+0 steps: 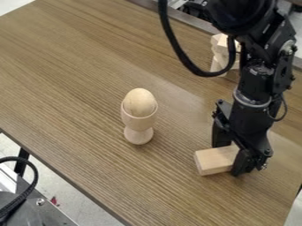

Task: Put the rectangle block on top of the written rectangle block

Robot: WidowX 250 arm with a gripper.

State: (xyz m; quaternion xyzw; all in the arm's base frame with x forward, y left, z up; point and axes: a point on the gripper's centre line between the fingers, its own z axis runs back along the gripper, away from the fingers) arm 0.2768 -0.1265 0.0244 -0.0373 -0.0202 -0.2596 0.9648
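While the block [213, 160] lies lengthwise left to right, the claw [229, 156], part open, seemingly grips it.

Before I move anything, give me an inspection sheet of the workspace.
Surface: brown wood-grain table.
Job's things: light wooden rectangular block at the end effector; no writing can be made out on it, so the written block can't be confirmed.
Clutter: pale wooden egg seated in a pale wooden egg cup; light wooden pieces behind the arm, partly covered.
Gripper: black end effector low, at the block; grip can't be confirmed.
Cables: thick black cable looping beside the arm; black cable at lower left.
Surroundings: pale floor, metal equipment at lower left.
People: nothing seen.
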